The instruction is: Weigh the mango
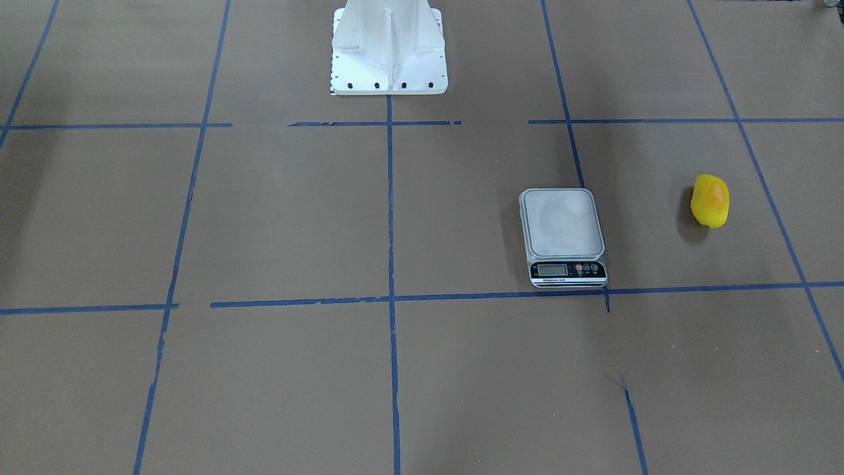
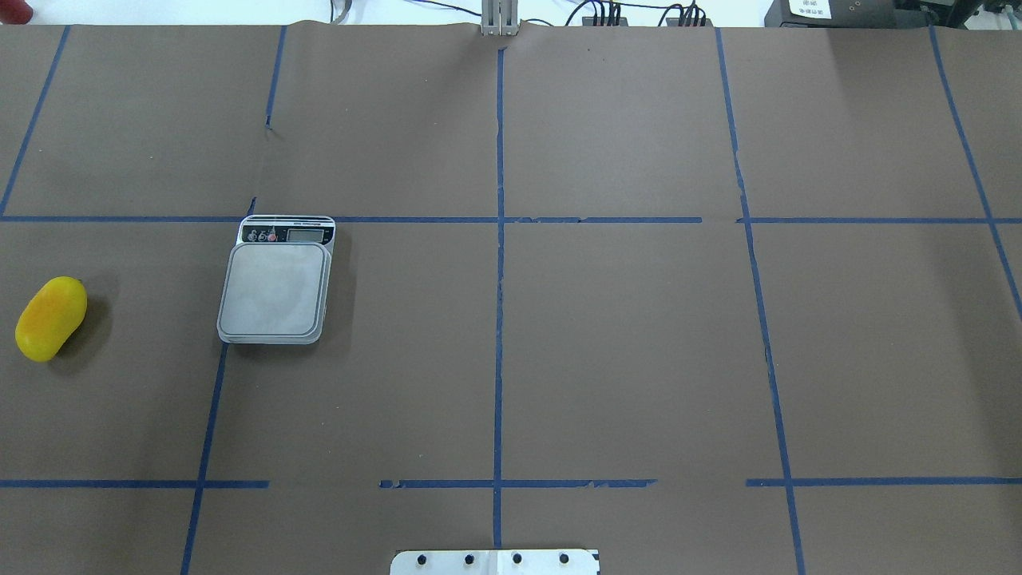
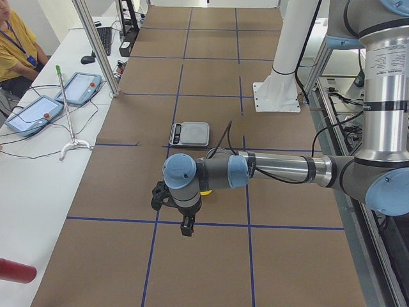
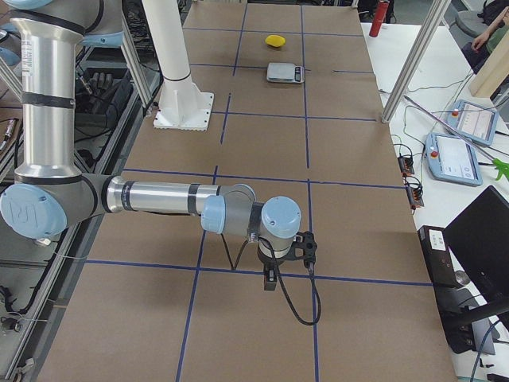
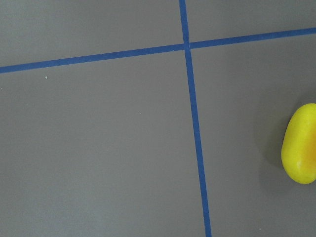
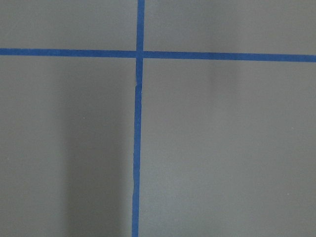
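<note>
The mango (image 2: 50,318) is a small yellow fruit with an orange blush, lying on the brown table near its left end. It also shows in the front view (image 1: 710,200) and at the right edge of the left wrist view (image 5: 301,145). The scale (image 2: 275,287), with a bare silver platform, stands to the mango's right, apart from it (image 1: 564,234). My left gripper (image 3: 186,228) hangs above the table near the mango, which is mostly hidden behind the arm (image 3: 205,191); I cannot tell if it is open. My right gripper (image 4: 270,282) hangs at the far end of the table from the mango (image 4: 275,40); I cannot tell its state.
The white robot base (image 1: 388,46) stands at the table's robot-side edge. Blue tape lines (image 2: 499,263) grid the brown table. A side bench holds tablets (image 3: 38,109) and cables. A red bottle (image 3: 16,270) lies off the table's left end.
</note>
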Controlling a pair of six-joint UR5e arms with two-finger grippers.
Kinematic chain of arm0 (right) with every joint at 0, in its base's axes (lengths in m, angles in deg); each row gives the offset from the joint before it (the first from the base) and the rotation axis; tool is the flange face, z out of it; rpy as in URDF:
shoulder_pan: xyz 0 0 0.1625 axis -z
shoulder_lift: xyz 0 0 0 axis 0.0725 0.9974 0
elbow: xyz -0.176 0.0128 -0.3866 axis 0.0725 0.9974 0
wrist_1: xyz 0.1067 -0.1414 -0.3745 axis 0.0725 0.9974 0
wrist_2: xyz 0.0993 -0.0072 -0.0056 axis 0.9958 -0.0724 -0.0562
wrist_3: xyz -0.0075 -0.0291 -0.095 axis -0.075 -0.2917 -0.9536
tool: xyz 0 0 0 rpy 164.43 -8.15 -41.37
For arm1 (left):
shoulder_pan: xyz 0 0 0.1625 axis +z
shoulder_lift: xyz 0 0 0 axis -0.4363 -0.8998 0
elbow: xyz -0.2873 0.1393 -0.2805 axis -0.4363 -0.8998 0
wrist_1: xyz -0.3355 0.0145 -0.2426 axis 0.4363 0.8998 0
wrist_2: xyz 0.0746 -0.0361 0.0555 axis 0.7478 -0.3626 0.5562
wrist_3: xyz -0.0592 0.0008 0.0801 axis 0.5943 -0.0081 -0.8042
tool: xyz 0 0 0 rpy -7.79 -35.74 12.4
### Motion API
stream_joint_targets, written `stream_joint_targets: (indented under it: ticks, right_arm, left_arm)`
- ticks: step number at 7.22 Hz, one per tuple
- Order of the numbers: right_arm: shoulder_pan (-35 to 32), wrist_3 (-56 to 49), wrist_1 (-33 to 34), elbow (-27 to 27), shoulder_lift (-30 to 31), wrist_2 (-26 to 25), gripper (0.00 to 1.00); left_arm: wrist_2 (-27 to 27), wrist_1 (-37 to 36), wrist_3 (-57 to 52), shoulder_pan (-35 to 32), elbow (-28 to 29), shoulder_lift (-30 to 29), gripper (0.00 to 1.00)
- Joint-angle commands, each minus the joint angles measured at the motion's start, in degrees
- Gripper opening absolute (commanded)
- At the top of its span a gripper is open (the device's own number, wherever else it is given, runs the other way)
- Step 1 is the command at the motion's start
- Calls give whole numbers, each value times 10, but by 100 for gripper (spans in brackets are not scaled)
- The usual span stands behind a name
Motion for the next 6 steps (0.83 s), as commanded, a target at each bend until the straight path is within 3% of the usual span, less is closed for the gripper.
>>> stream_joint_targets:
  ticks: [1,5,6]
  right_arm:
    - [0,0,0,0,0,0,100]
    - [0,0,0,0,0,0,100]
    - [0,0,0,0,0,0,100]
  left_arm:
    - [0,2,-1,0,10,-1,100]
    - [-6,23,2,-1,11,2,100]
    - [-6,53,57,7,11,1,100]
